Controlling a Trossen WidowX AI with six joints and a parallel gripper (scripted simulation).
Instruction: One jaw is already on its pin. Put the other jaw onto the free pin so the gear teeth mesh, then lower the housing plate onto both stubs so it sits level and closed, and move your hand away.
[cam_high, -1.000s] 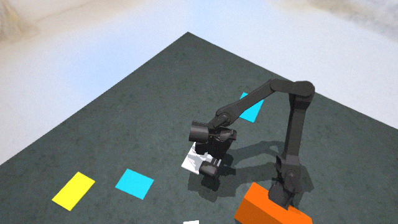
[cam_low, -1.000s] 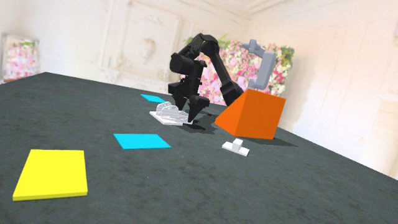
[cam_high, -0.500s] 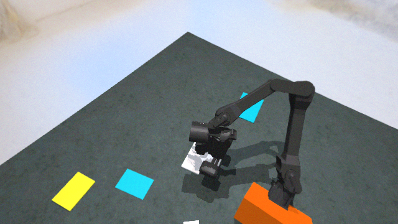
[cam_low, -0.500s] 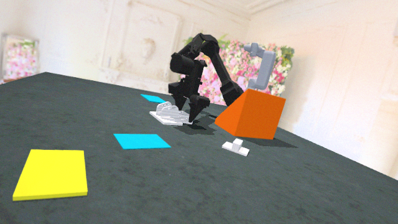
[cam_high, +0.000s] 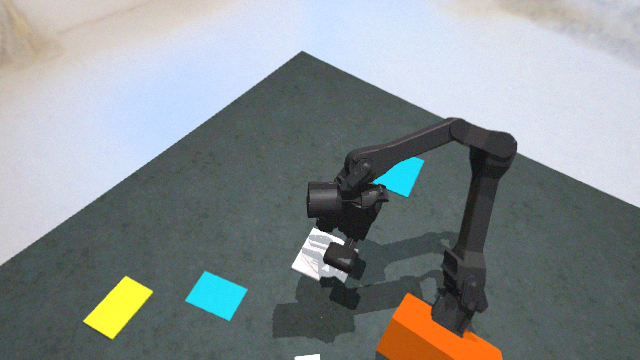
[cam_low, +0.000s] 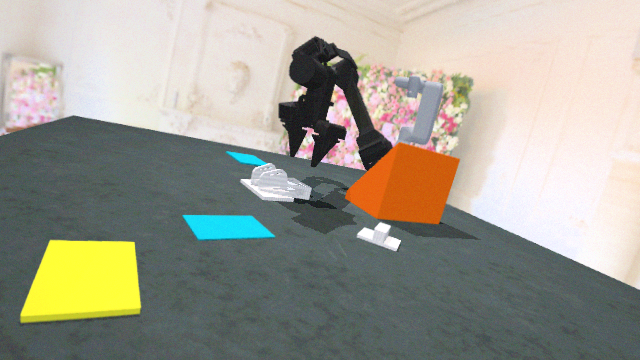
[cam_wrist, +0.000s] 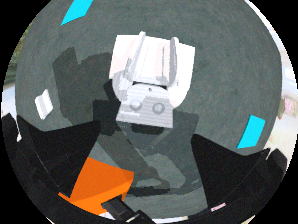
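We hold our bent arm (cam_high: 482, 200) (cam_low: 360, 110) above the tabletop, gripper (cam_low: 302, 161) (cam_wrist: 147, 133) pointing down, fingers nearly fully spread and empty. The white jaw assembly (cam_high: 307, 265) (cam_low: 272, 192) (cam_wrist: 145, 112) sits below, well inside the tabletop's edges (cam_high: 150, 161).

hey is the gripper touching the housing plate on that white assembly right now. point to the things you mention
Apart. The exterior view shows both fingertips of the gripper (cam_low: 303, 161) (cam_wrist: 134, 201) hanging above the white assembly (cam_low: 256, 189) (cam_wrist: 183, 57), with a visible gap below them.
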